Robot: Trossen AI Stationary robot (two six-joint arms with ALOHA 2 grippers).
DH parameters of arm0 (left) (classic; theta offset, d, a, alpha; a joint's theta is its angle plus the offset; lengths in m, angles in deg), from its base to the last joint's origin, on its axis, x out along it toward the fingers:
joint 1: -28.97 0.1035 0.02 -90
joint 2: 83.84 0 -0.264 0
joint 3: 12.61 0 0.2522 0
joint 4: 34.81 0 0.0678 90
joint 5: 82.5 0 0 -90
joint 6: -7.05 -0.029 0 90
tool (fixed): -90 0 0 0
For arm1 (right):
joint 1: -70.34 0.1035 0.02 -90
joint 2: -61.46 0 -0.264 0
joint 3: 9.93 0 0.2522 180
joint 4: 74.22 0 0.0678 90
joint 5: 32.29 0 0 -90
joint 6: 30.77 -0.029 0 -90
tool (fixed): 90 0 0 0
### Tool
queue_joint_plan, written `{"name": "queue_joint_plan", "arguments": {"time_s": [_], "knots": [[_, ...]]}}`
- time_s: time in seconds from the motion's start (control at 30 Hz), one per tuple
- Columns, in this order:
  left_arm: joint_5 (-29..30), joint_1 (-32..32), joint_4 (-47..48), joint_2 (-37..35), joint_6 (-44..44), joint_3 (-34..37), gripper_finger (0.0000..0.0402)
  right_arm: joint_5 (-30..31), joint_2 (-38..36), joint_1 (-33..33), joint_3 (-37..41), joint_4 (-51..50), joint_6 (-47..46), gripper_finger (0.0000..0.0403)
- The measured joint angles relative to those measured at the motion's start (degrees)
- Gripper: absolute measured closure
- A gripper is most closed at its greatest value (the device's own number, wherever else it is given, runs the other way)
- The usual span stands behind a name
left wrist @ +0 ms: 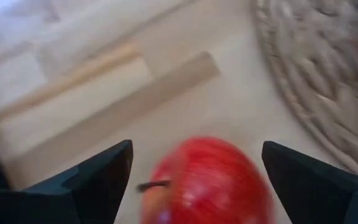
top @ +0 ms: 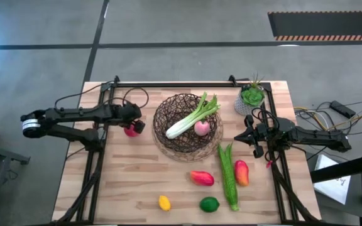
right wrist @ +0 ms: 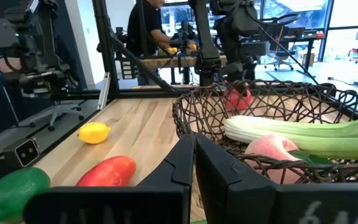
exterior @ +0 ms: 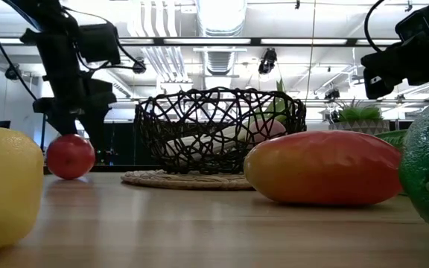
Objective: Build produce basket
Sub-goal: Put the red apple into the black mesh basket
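Observation:
A red apple (left wrist: 207,183) rests on the table just left of the basket (top: 187,125). My left gripper (left wrist: 197,149) points steeply down over it, open, with one finger on either side and a gap to each. The low view shows the gripper (exterior: 74,123) just above the apple (exterior: 70,156). A pale green celery stalk (top: 190,118) and a pink fruit (top: 201,128) lie in the basket. My right gripper (top: 240,137) waits right of the basket, shut and holding nothing, pointing level toward it.
On the near half of the table lie two red-orange fruits (top: 202,177) (top: 241,172), a long green vegetable (top: 228,176), a lemon (top: 164,202) and a lime (top: 209,204). A small potted plant (top: 251,97) stands at the far right corner. People stand beyond the table.

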Motion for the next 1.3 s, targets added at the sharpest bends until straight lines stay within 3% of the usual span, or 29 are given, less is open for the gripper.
{"name": "queue_joint_plan", "arguments": {"time_s": [0.2,0.63,0.97,1.3], "knots": [[-1.7,-7.9,0.4,-1.6,7.4,0.0,0.006,0.0,0.0,0.0,0.0,0.0,0.0,0.0394],[11.6,-26.0,-3.0,-0.1,19.1,0.0,0.006,0.0,0.0,0.0,0.0,0.0,0.0,0.0394],[13.2,-27.0,-3.2,4.5,18.8,0.0,0.0061,0.0,0.0,0.0,0.0,0.0,0.0,0.0394],[13.9,-27.0,-2.0,2.7,17.9,-0.8,0.0061,0.0,0.0,0.0,0.0,0.0,0.0,0.0394]]}}
